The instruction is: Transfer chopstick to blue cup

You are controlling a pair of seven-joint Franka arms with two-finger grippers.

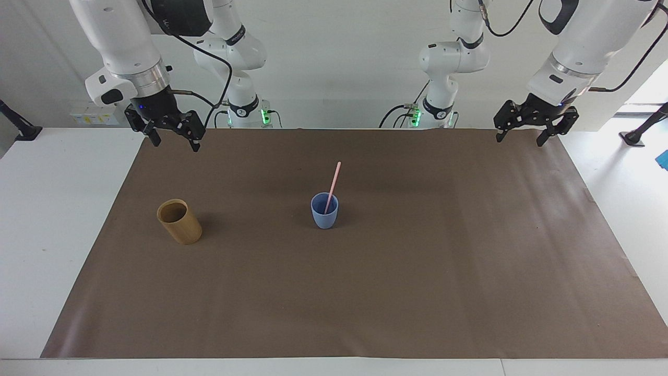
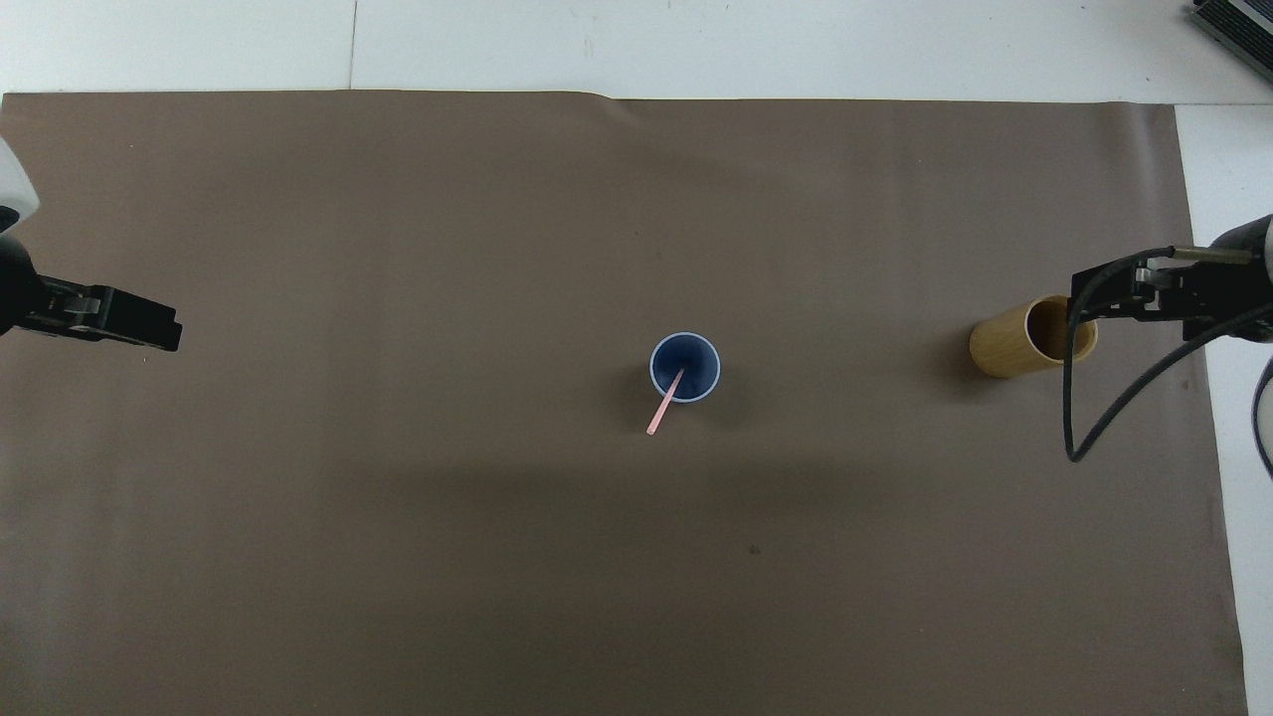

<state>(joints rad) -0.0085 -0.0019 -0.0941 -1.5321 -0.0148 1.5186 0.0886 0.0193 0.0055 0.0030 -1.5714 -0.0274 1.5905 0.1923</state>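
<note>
Standing tilted in the cup (image 1: 324,211), the chopstick (image 1: 332,186) looks delivered, so both empty, open grippers, left (image 1: 528,134) and right (image 1: 171,140), should simply hold clear.

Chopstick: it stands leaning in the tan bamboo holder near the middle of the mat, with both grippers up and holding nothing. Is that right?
Not quite. The chopstick stands leaning in the blue cup at mid-mat, as the facing view shows; the tan holder stands toward the right arm's end. The left gripper and right gripper are indeed up and hold nothing.

chopstick (image 1: 332,187) foot hidden inside blue cup (image 1: 324,218)
</note>
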